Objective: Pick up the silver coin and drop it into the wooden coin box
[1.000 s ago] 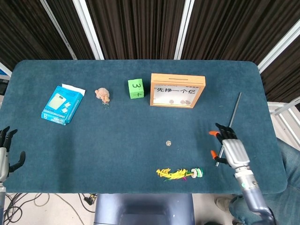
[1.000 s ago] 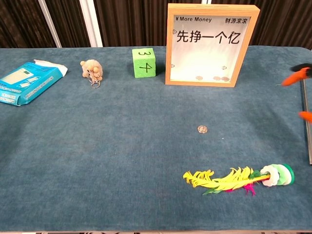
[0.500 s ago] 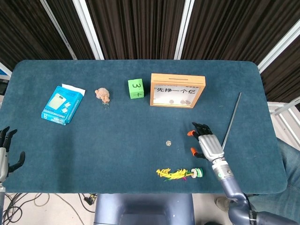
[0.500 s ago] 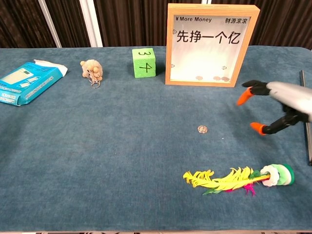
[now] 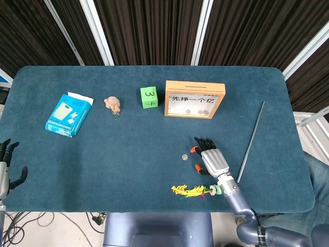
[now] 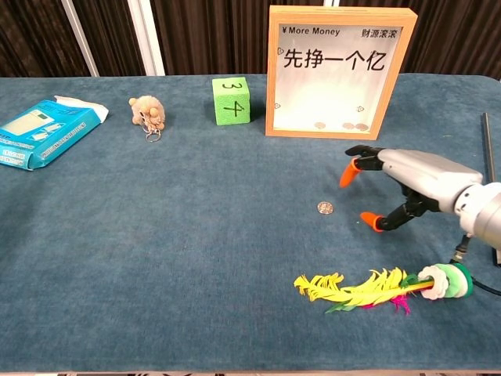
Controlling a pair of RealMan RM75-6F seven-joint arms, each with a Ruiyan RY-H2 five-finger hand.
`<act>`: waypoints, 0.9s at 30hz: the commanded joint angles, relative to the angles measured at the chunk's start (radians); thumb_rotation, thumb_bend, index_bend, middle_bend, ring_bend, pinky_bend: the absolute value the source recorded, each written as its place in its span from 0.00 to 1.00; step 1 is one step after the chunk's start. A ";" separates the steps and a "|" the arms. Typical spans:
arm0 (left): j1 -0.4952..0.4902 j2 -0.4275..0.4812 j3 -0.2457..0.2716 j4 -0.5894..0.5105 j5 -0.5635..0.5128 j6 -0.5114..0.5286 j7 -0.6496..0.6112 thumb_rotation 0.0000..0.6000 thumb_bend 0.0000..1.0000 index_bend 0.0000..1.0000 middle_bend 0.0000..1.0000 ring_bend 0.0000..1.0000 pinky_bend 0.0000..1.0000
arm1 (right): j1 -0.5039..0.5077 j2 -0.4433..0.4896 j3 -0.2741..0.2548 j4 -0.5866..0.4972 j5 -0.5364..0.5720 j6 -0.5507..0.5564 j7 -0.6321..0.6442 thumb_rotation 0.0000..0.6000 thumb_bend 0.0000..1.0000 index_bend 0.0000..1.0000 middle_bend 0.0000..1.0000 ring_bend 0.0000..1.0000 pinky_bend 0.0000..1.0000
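Observation:
The silver coin (image 5: 184, 157) (image 6: 325, 207) lies flat on the blue table, in front of the wooden coin box (image 5: 194, 99) (image 6: 338, 72), which stands upright with several coins behind its glass. My right hand (image 5: 210, 158) (image 6: 395, 184) hovers just right of the coin, fingers spread and orange-tipped, holding nothing and a short gap away from the coin. My left hand (image 5: 6, 167) shows at the far left table edge in the head view, fingers apart and empty.
A feathered shuttlecock (image 5: 198, 191) (image 6: 380, 287) lies just in front of the right hand. A thin metal rod (image 5: 251, 141) lies at the right. A green number cube (image 5: 149, 97), a small plush keychain (image 5: 112, 104) and a blue packet (image 5: 68, 115) sit further left.
My right hand has swept leftward across the table, from beside the metal rod to just right of the coin. The left hand and all objects stayed still.

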 commanded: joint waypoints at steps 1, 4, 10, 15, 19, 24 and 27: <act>0.000 0.000 0.000 0.000 0.000 0.000 0.000 1.00 0.40 0.15 0.03 0.04 0.00 | 0.009 -0.011 -0.002 0.008 0.002 -0.004 -0.005 1.00 0.44 0.33 0.01 0.00 0.00; 0.000 0.000 0.000 0.000 0.001 0.000 -0.001 1.00 0.40 0.15 0.03 0.04 0.00 | 0.018 -0.024 -0.002 0.016 0.005 -0.006 -0.009 1.00 0.44 0.33 0.01 0.00 0.00; 0.000 0.002 0.001 0.000 0.000 0.000 -0.002 1.00 0.40 0.15 0.03 0.04 0.00 | 0.023 -0.048 -0.008 0.038 0.009 0.002 -0.019 1.00 0.44 0.34 0.01 0.00 0.00; 0.000 0.002 0.001 0.000 0.000 -0.001 -0.003 1.00 0.40 0.15 0.03 0.04 0.00 | 0.029 -0.064 -0.009 0.057 0.017 0.004 -0.027 1.00 0.44 0.36 0.01 0.00 0.00; -0.001 0.002 0.001 0.000 -0.001 -0.002 -0.003 1.00 0.40 0.15 0.03 0.04 0.00 | 0.032 -0.066 -0.014 0.057 0.017 0.002 -0.022 1.00 0.44 0.37 0.01 0.00 0.00; 0.000 0.002 0.001 0.000 -0.001 -0.001 -0.004 1.00 0.40 0.15 0.03 0.04 0.00 | 0.035 -0.070 -0.016 0.062 0.020 -0.001 -0.016 1.00 0.44 0.37 0.01 0.00 0.00; -0.001 0.002 0.001 0.000 -0.001 -0.001 -0.003 1.00 0.40 0.15 0.03 0.04 0.00 | 0.038 -0.074 -0.020 0.068 0.019 -0.006 -0.015 1.00 0.44 0.37 0.01 0.00 0.00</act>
